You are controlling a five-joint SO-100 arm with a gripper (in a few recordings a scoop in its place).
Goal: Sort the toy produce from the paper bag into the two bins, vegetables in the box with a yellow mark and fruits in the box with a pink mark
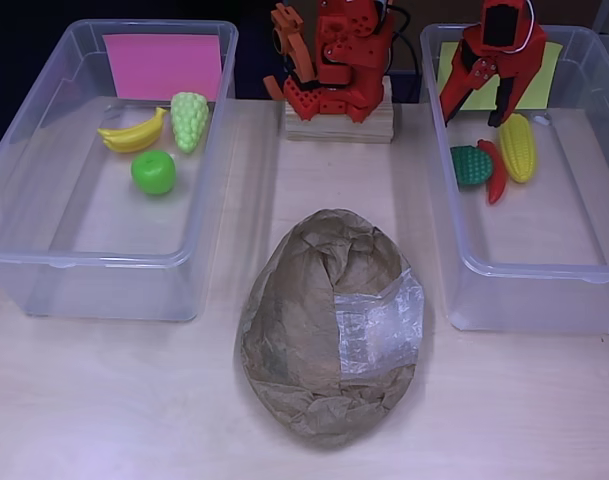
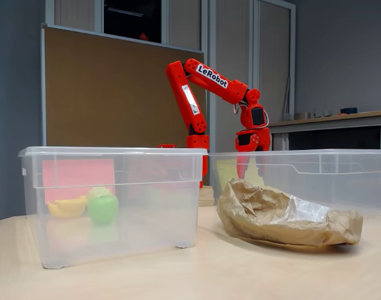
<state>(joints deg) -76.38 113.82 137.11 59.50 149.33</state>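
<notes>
A: Gripper [image 1: 484, 112] spread wide, empty, hanging over the yellow-marked bin [image 1: 584, 268]. Corn [image 1: 517, 147], red pepper [image 1: 496, 170] and a green vegetable [image 1: 471, 165] lying just below the fingertips.

B: Paper bag [image 1: 329, 335] well away from the fingers, mouth facing up; hard to tell if emptied.

A: Lift clear of the bin wall first, then check the bag.

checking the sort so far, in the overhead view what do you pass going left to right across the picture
banana → green apple → grapes → paper bag → green vegetable → red chili → corn
</notes>
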